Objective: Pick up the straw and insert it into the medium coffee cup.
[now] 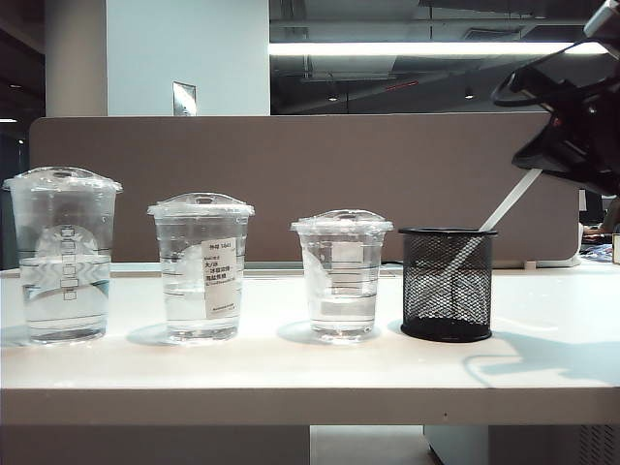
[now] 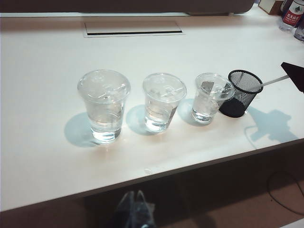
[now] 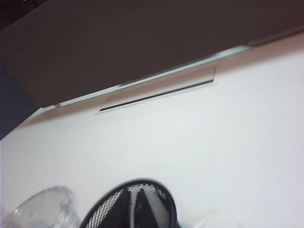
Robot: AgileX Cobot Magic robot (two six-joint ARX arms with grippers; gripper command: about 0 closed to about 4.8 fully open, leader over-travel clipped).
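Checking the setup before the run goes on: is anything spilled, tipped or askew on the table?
No spill or tipping. The three lidded cups stand upright in a row. Only the straw leans, slanting out of the mesh holder toward the right hand at its top end.

- An office or open-plan workspace, seen indoors.
- A long white desk (image 1: 291,363) backed by a grey fabric divider panel (image 1: 291,184).
- A cable slot (image 2: 133,28) is set into the desk's surface.
- A black mesh pen holder (image 1: 447,284) stands on the desk.
- Overhead, a strip light (image 1: 417,47) and exposed ceiling pipes.
- Bottles (image 2: 292,14) sit at the desk's far corner.
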